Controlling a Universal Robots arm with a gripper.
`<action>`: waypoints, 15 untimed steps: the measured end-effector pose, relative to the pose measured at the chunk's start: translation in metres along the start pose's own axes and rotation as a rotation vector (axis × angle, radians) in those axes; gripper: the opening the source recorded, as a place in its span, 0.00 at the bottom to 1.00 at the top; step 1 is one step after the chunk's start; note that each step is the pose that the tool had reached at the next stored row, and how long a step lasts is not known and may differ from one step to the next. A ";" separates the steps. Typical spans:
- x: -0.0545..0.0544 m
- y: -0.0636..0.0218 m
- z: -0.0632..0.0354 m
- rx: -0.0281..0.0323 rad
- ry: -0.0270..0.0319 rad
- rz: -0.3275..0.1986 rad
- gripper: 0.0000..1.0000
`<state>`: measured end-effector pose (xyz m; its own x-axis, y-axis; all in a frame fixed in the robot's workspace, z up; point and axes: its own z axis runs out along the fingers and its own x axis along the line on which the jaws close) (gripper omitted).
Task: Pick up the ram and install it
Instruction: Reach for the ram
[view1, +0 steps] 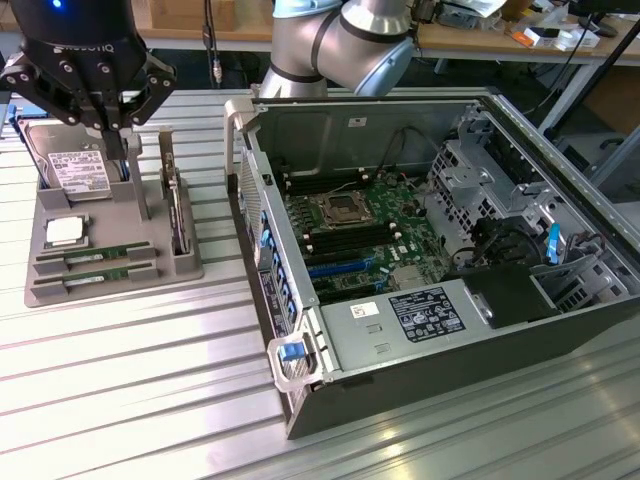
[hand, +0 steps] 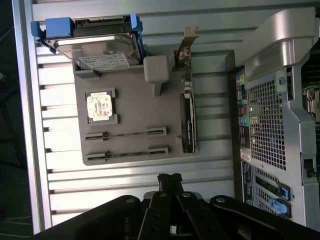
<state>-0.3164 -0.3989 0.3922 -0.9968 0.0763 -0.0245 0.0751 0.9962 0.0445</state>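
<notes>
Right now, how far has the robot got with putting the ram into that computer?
Barely begun. Done: nothing visible; both ram sticks lie in their grooves on the gray tray. In hand: the gripper hangs shut and empty above that tray, near the hard drive. Left: grasping a stick and seating it on the motherboard in the open case.

Table is ribbed brushed metal w/ bright sheen, tray matt grey plastic, hard drive shiny metal w/ paper label, ram green circuit board, computer case dull dark sheet metal w/ blue plastic clips.
</notes>
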 end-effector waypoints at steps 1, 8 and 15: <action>0.002 -0.0002 -0.0001 0.0001 0.0001 0.000 0.11; 0.004 -0.0003 -0.0001 0.0001 0.0001 0.000 0.11; 0.004 -0.0003 -0.0001 0.0001 0.0001 0.000 0.11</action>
<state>-0.3199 -0.3989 0.3922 -0.9968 0.0762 -0.0244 0.0751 0.9962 0.0444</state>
